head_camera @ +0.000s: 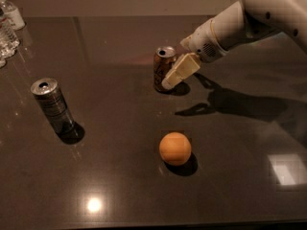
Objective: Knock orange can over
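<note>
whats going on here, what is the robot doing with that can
A robot arm reaches in from the right, and its pincer is at the right side of the orange can, seemingly touching it. The can stands upright near the back of the dark table and is not yet knocked over. A silver striped can stands to the left, an orange ball sits in front, and water bottles are in the far left corner.
</note>
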`<state>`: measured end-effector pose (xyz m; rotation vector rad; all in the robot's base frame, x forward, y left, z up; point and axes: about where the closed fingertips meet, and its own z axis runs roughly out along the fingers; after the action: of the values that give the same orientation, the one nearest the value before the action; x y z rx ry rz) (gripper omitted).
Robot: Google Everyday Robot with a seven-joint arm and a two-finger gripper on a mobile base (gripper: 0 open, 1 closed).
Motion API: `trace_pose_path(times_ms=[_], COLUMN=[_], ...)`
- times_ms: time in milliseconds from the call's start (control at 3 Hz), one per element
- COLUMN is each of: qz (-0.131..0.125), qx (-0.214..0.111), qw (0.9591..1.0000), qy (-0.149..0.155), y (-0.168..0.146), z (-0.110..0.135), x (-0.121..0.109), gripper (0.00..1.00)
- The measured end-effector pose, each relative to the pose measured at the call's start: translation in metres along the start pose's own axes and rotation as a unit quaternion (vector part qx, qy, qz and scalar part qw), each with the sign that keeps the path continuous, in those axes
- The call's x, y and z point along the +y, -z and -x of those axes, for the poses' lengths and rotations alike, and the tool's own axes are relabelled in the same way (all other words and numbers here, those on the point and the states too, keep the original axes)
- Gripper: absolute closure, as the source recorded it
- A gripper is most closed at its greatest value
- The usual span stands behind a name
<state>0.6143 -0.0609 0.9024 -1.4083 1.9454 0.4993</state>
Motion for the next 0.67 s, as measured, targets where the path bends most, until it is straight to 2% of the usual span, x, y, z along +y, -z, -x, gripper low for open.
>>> trace_pose_path(times_ms=[667], qz=[0.014], qx=[-0.017], qw=[0.9997], qy=[0.000], y=[-0.0177], z=[0.0055], x=[-0.0036], gripper=[0.00])
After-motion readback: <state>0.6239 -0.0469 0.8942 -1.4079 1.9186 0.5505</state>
